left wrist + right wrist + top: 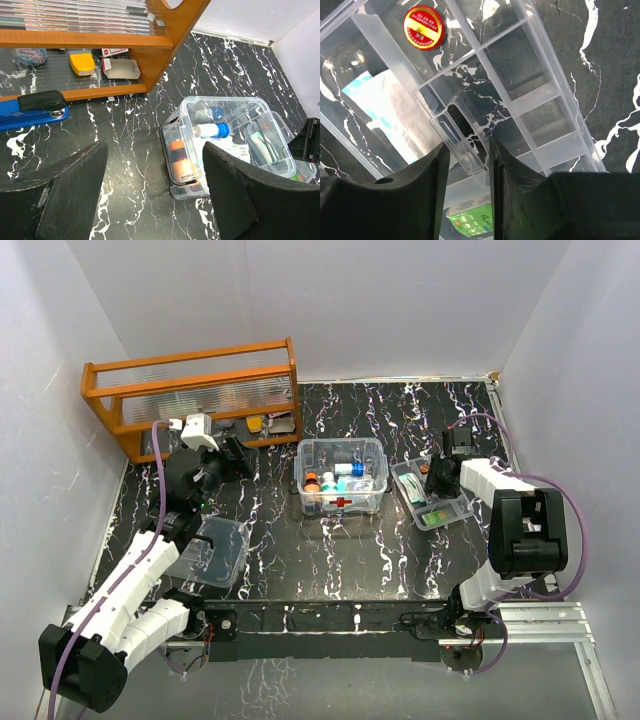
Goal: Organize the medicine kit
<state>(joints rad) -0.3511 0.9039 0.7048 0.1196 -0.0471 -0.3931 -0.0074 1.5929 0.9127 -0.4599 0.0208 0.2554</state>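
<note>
The medicine kit point(340, 450), a clear box with a red cross on its front, stands mid-table holding bottles, among them an orange-capped one point(181, 162) and a blue-capped one point(212, 131). Its clear lid point(218, 550) lies at the left by my left arm. A clear divided tray point(450, 512) rests to the right of the box. My right gripper point(468, 150) straddles the tray's upright clear handle point(462, 142), jaws narrow, a slim gap showing on the right side. My left gripper point(155, 150) hovers open and empty over the table left of the kit.
An orange wooden rack point(190, 390) stands at the back left, with a blue stapler point(32, 107) in front of it and a yellow item point(81, 63) and an open grey box inside it. The tray holds a red-capped disc point(423, 27) and a green packet point(470, 220).
</note>
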